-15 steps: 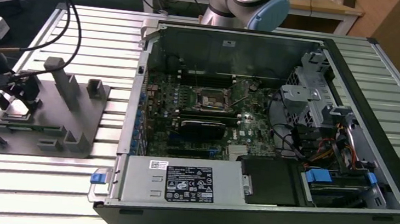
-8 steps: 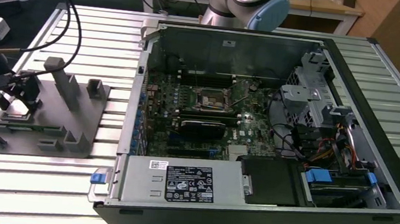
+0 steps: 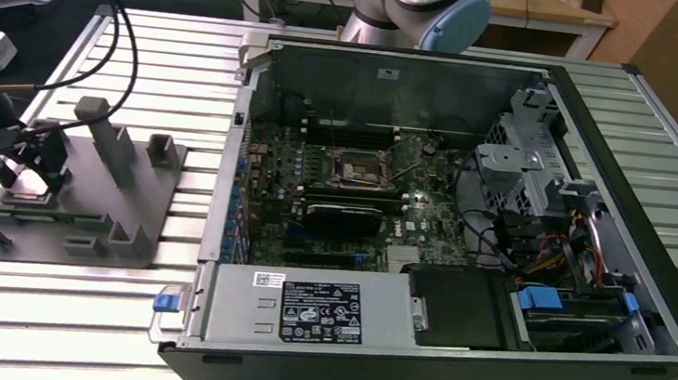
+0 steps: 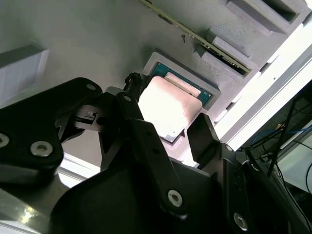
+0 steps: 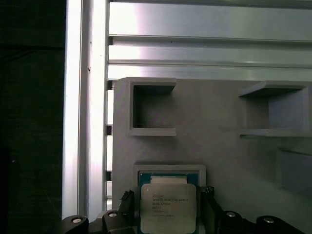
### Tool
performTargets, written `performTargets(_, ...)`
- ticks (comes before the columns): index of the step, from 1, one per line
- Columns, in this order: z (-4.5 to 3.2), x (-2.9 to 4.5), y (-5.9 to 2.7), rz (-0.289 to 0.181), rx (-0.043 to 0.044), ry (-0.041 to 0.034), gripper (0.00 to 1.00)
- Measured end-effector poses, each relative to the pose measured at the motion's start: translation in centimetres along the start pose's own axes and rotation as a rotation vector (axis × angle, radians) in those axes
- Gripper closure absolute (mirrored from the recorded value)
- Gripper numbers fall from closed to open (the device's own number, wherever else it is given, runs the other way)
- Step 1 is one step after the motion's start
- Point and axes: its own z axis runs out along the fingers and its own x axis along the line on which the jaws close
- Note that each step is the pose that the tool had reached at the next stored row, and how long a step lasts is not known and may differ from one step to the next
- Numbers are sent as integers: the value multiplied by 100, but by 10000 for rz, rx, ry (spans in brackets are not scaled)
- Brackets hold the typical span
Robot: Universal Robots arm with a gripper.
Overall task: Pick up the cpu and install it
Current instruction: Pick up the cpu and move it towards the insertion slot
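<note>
The cpu point(image 5: 168, 210) is a small silvery square chip lying flat in a shallow pocket of the grey fixture point(image 5: 214, 107). In the second wrist view the cpu point(image 4: 170, 109) looks bright white on the fixture point(image 4: 87, 34). My gripper point(image 5: 167, 201) straddles the chip, with one black finger point(image 5: 127, 202) on each side and a narrow gap between each finger and the chip's edge. The same stance shows for the gripper point(image 4: 166, 103) in the second wrist view. In the exterior view the gripper point(image 3: 38, 182) hangs low over the fixture point(image 3: 87, 222) at the exterior view's left.
An open computer case point(image 3: 622, 348) lies at the exterior view's right, with the motherboard's socket point(image 3: 358, 166) near its middle. Upright grey posts point(image 3: 108, 135) rise from the fixture beside the gripper. Black cables point(image 3: 117, 47) trail from the arm over the slatted metal table point(image 3: 64, 332).
</note>
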Motion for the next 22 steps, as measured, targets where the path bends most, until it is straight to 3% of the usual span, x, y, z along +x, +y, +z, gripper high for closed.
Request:
performTargets(12, 16, 0, 0, 0, 0, -1, 35)
performTargets(14, 16, 1, 0, 0, 0, -1, 44)
performTargets(22, 18, 1, 0, 0, 0, -1, 45)
